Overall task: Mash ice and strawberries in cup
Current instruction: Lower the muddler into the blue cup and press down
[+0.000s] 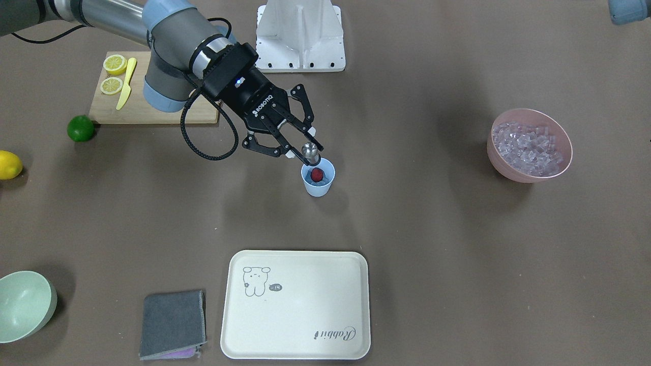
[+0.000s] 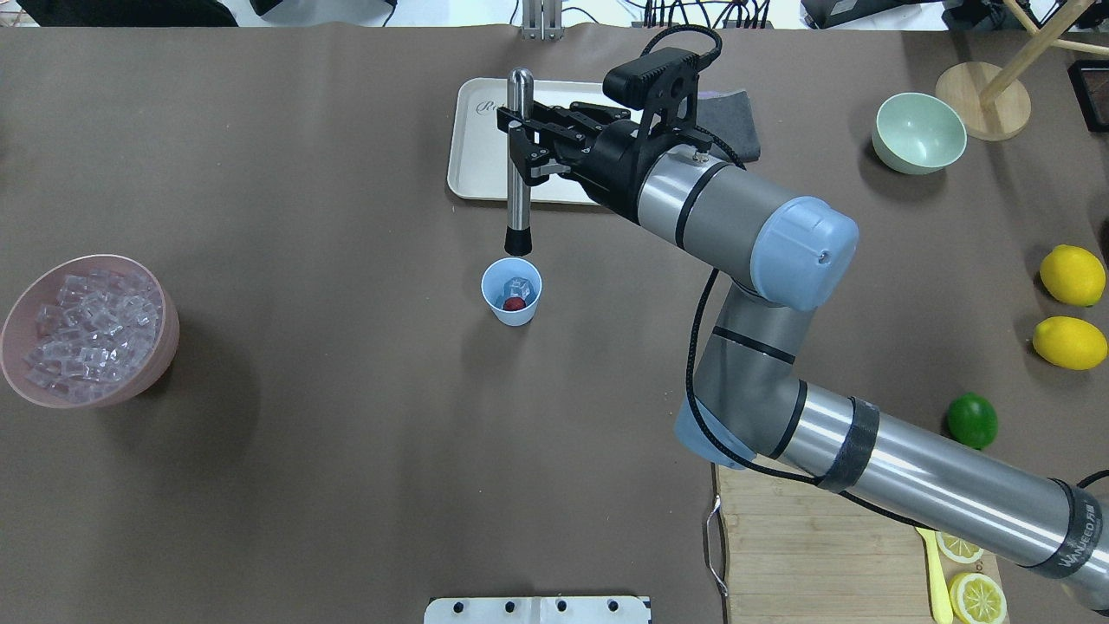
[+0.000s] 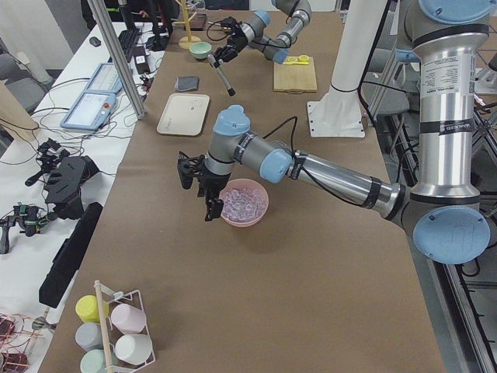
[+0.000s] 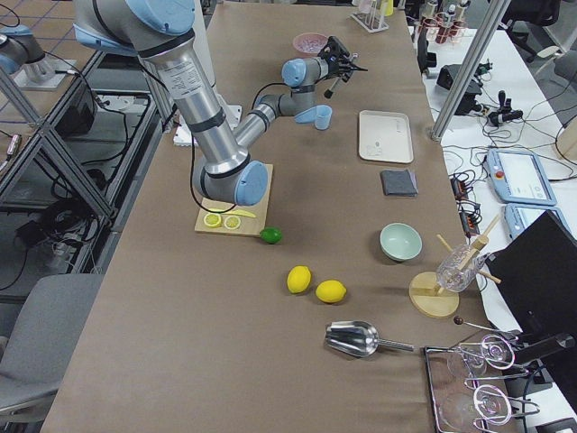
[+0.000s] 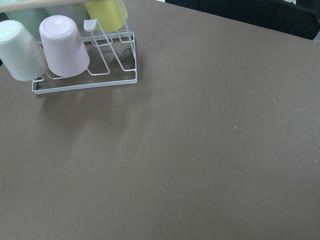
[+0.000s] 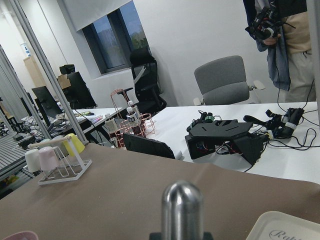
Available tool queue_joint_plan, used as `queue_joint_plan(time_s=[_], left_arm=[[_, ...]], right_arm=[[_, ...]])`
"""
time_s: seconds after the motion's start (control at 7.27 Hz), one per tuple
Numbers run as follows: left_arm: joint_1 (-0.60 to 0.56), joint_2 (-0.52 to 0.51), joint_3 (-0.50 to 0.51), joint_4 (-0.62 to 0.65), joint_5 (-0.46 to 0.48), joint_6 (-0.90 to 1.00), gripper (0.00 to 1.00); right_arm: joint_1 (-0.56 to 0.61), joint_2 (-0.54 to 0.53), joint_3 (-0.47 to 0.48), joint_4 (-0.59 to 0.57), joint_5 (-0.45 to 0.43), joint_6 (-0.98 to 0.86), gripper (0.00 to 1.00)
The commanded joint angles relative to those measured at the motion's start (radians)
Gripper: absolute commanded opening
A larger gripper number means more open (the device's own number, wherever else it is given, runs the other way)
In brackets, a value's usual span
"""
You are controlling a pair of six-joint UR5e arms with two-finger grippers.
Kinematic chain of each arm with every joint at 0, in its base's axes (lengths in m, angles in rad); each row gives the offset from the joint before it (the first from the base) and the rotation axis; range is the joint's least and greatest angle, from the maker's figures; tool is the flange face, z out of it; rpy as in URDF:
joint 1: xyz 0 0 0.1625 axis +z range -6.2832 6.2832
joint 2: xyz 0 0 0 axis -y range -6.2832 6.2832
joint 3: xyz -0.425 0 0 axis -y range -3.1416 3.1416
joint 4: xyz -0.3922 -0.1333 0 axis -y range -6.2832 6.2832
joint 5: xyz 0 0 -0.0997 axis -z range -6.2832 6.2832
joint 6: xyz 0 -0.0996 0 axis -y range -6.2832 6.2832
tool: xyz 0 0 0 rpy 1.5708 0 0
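The light-blue cup (image 1: 318, 184) (image 2: 498, 293) stands mid-table with a red strawberry (image 1: 316, 175) (image 2: 514, 303) and a clear ice cube (image 2: 518, 284) inside it. My right gripper (image 1: 305, 151) (image 2: 518, 146) is shut on a steel muddler (image 2: 520, 208) held upright, its black tip just above the cup's far rim. The muddler's rounded top (image 6: 182, 210) shows at the bottom of the right wrist view. More ice fills the pink bowl (image 1: 508, 170) (image 2: 165, 338). My left gripper (image 3: 198, 183) hangs beside that bowl (image 3: 245, 203), wide open.
A cream tray (image 1: 295, 305) (image 2: 472, 165), a grey cloth (image 1: 173, 323) and a pale green bowl (image 1: 23, 305) lie on the far side of the table. A cutting board (image 1: 152, 109) with lemon halves, a lime (image 1: 80, 127) and two lemons (image 1: 9, 164) sit on my right. A cup rack (image 5: 75, 55) stands at the left end.
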Motion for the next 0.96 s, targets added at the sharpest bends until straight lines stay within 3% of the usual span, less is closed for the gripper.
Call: queue_joint_plan(time_s=[0.0, 0.83], left_arm=[[0.001, 0.001, 0.006, -0.001, 0.000, -0.003, 0.98], [0.001, 0.001, 0.028, -0.004, 0.000, -0.005, 0.98]], right_arm=[[-0.036, -0.003, -0.043, 0.115, -0.008, -0.083, 0.00], [-0.076, 0.002, -0.096, 0.110, -0.052, -0.188, 0.00]])
